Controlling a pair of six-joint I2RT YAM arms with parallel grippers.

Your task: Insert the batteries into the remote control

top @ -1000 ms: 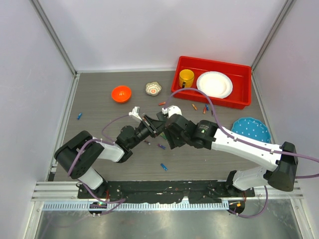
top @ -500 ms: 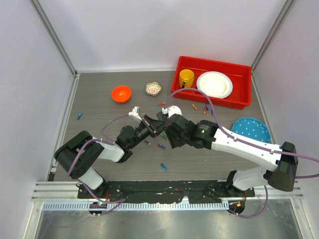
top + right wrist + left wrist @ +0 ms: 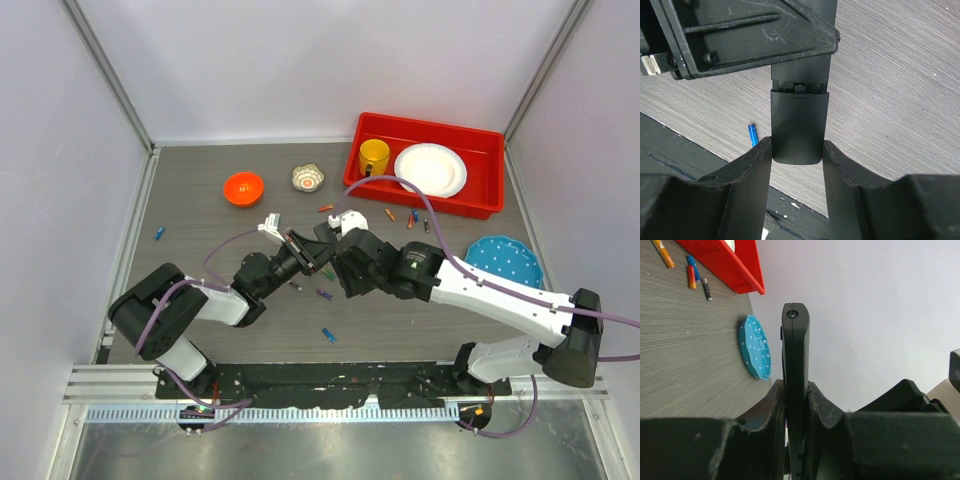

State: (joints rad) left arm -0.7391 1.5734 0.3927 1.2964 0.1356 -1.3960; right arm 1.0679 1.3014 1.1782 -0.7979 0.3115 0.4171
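From above, the remote control (image 3: 318,256) is held above the counter (image 3: 200,215) where both arms meet, batteries (image 3: 328,335) scattered on it. Left wrist: left fingers (image 3: 772,412) clamp its flat faces. Right wrist: right fingers (image 3: 757,160) pinch its end's narrow edges. Light, rigid, slick plastic, I'd judge; grip the flats, leaving the slot clear

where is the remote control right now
The remote control is held above the middle of the table in the top view, clamped edge-on in the left claw, its other end between the fingers of the right claw.
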